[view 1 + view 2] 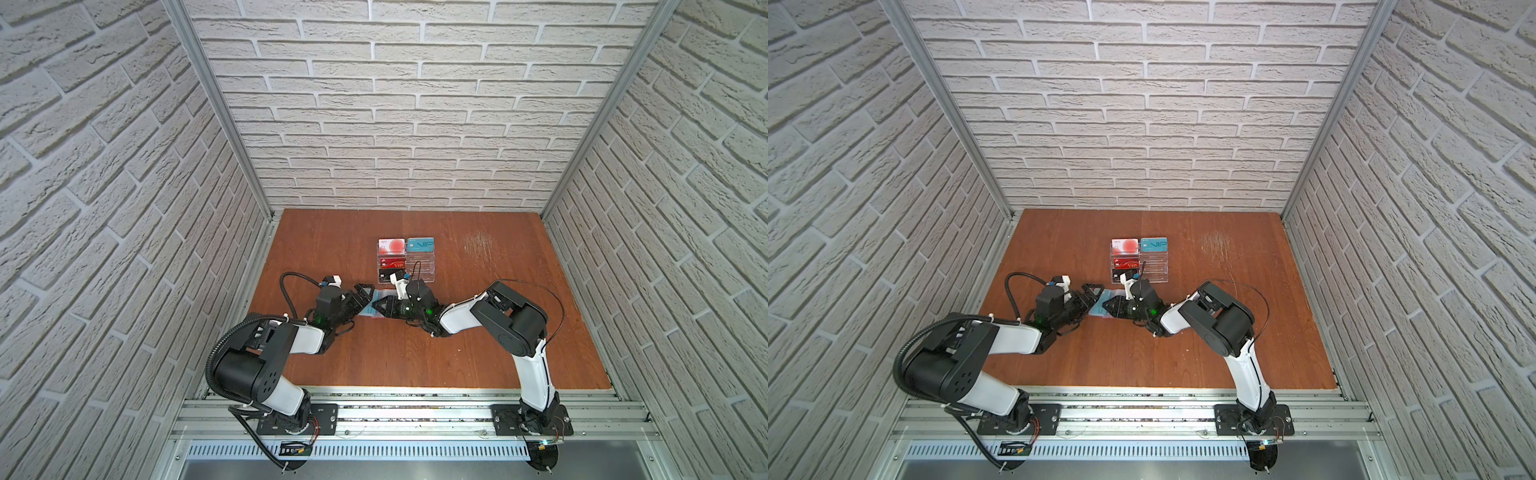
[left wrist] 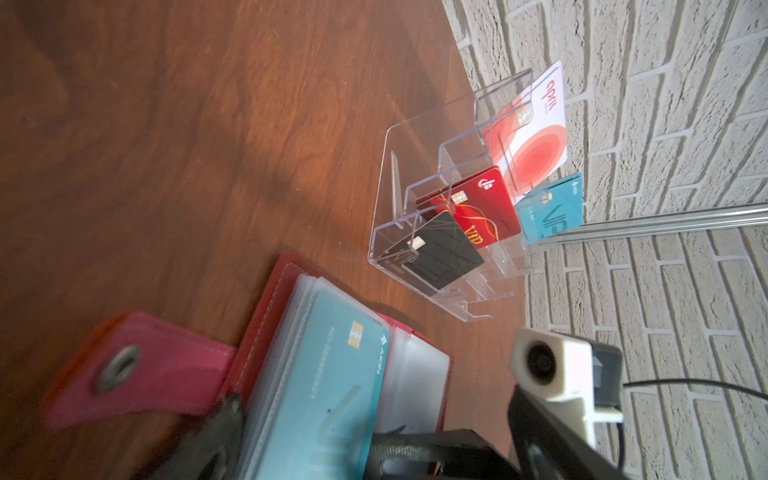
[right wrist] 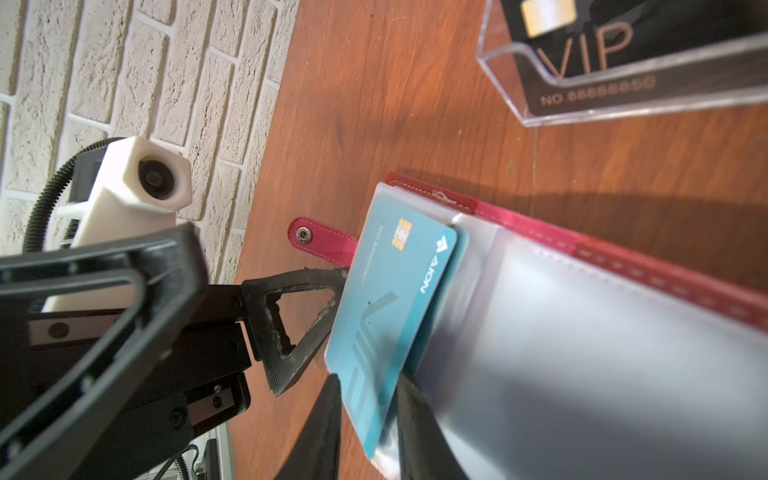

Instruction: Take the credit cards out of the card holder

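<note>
The red card holder (image 3: 540,226) lies open on the bench (image 1: 457,353), just in front of the clear stand (image 1: 405,259), between the two arms. A teal card (image 3: 399,291) sticks partway out of a sleeve. The right pincer (image 3: 370,399) straddles that card's end with narrow jaws; whether they clench it I cannot tell. The left pincer (image 1: 368,302) is spread wide, one finger (image 3: 291,328) against the holder's edge by the snap tab (image 3: 324,241).

In both top views the card holder (image 1: 380,296), at 7 o'clock from the clear stand (image 1: 422,266), is mostly hidden under the left gripper (image 1: 365,303) and right gripper (image 1: 375,307). In the left wrist view its snap tab (image 2: 137,365) is blurred. In the right wrist view the right gripper's fingers (image 3: 324,419) run out of frame; whether they pinch the teal card (image 3: 395,291) cannot be told.
</note>
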Robot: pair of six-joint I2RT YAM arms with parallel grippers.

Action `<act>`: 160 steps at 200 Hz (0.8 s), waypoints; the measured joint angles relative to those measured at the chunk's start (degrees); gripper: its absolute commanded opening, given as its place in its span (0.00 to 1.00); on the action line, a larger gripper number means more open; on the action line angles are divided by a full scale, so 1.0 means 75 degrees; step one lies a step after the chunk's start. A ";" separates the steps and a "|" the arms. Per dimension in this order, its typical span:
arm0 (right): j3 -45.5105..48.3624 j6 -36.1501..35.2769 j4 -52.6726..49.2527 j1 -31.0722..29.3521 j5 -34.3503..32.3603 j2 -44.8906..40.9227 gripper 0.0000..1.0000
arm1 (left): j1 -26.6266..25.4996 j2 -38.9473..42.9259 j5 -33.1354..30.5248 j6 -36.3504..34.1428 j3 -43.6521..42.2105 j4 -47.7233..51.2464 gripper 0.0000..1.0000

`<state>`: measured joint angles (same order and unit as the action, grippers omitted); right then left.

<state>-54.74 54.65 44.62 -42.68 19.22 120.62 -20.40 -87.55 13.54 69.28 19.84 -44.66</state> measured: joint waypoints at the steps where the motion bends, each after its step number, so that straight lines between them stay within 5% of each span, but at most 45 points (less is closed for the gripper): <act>1: 0.0000 0.0003 0.0012 0.0000 0.0003 0.0006 0.24 | 0.0000 -0.0003 0.0000 0.0000 0.0000 -0.0003 0.98; 160: -0.0458 0.0332 0.0466 0.0085 0.0221 0.0501 0.26 | -0.0017 -0.0326 -0.0303 0.0000 0.0000 -0.0548 0.98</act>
<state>-58.17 57.14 48.12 -42.04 20.88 124.38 -20.53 -90.00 11.27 69.28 19.84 -48.77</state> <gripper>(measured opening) 0.249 0.982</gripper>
